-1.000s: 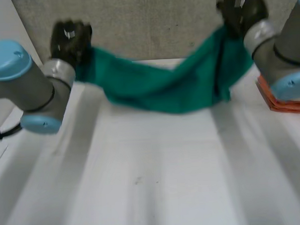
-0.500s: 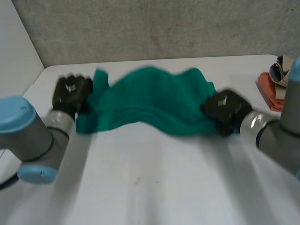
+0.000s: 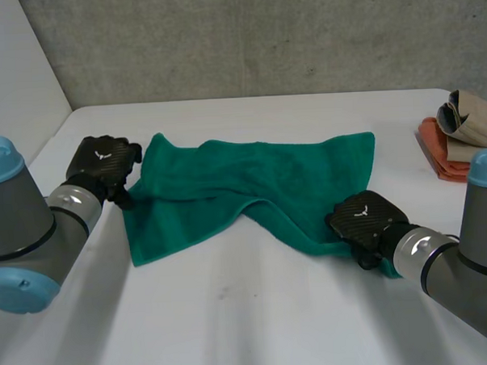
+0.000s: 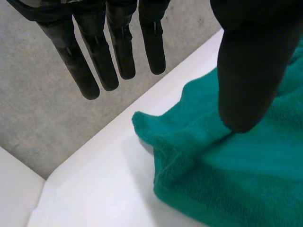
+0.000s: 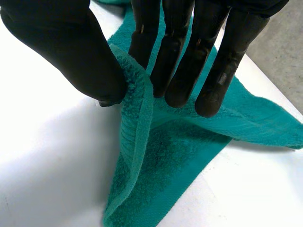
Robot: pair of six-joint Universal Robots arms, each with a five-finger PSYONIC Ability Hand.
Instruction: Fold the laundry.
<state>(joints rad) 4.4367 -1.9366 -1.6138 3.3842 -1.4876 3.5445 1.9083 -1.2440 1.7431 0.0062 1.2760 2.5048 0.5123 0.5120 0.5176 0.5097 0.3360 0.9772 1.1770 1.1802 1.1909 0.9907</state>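
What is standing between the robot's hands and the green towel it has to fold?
Nothing visible. The right hand pinches the green towel at its near right edge, between thumb and fingers. The left hand is open at the left edge, thumb over the cloth. The pile of clothes lies apart, further right.

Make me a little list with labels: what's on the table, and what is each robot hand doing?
Cloth: green towel, lying rumpled on the white table
Left hand: at the towel's left edge, fingers straight, open
Right hand: pinching the towel's near right corner between thumb and fingers
Also there: folded orange and beige clothes at the table's right side
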